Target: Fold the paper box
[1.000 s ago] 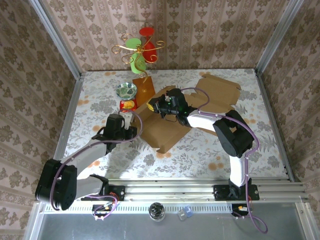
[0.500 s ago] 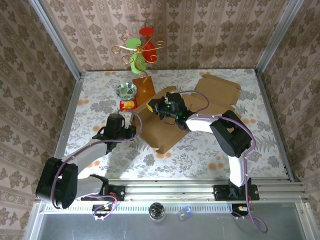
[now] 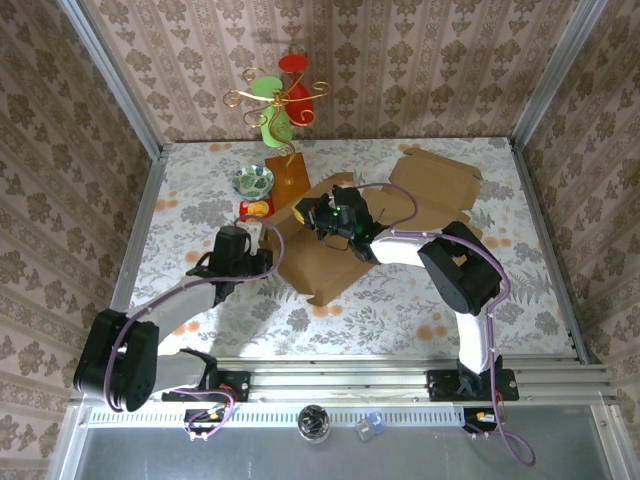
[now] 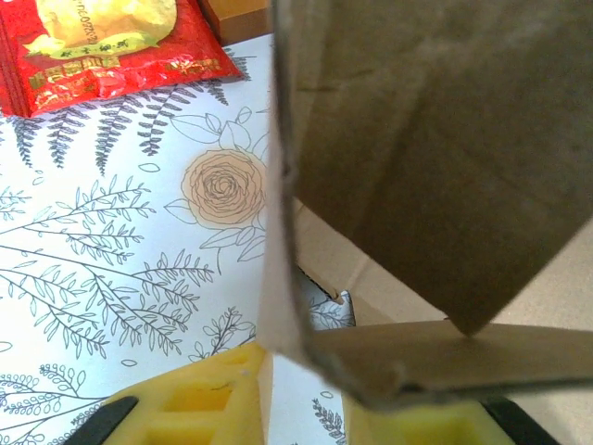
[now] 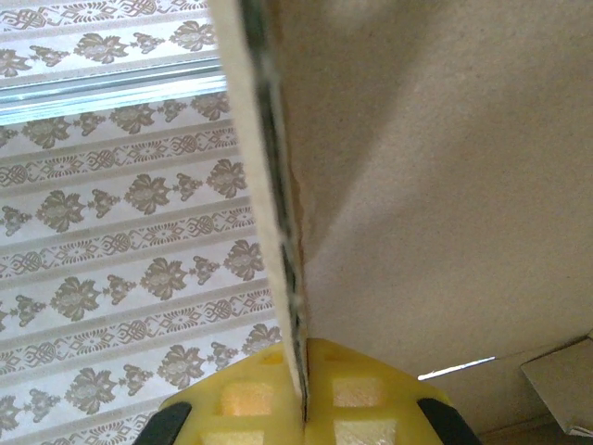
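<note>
— Looking over the paper box [image 3: 330, 265], what had shifted in that last second?

— Little, but it told. The right hand [image 3: 320, 215] had crept a shade left, clamped on a raised flap at the sheet's far-left part. Its wrist view showed both pads closed tight on the cardboard edge. The box's near corner had slid slightly left across the tabletop [image 3: 400, 300] with it.

— And the left hand [image 3: 262, 238]?

— It had nudged in toward the box's left edge, just near of the red packet [image 3: 255, 209]. Its pads sat narrowly either side of an upright cardboard wall, yet I could not tell whether they truly pinched it.

— So where did that leave the fold?

— Early, I judged. The box lay mid-tabletop with one left wall lifting, while the lid panel [image 3: 435, 180] at the far right was flat. The sliding suggested the sheet needed steadier anchoring before that wall would crease cleanly.
</note>
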